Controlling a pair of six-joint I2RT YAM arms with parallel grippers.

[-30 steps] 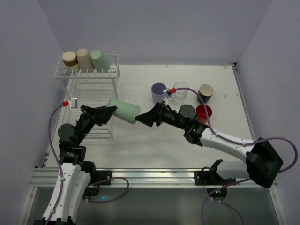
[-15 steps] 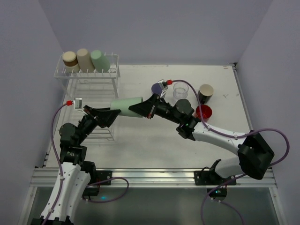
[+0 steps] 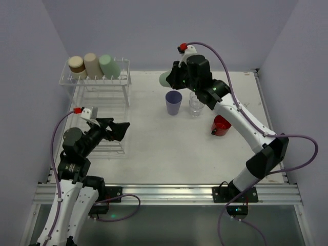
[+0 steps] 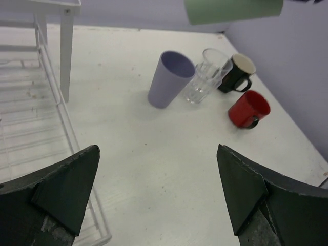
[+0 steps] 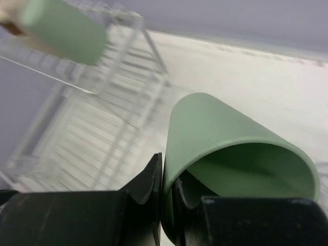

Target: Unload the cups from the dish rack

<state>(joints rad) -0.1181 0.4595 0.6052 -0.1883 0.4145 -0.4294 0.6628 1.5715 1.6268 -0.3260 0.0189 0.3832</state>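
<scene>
Above the far side of the tabletop, the right end effector pinches the rim of a pale green cup, held on its side in the air near the purple cup and clear glass. The left end effector hangs spread wide and empty beside the white dish rack, whose raised shelf holds three more cups.

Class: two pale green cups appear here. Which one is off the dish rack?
The green cup the right hand grips by its rim, up in the air. The other green cup sits on the dish rack's raised shelf, beside the beige cup.
</scene>
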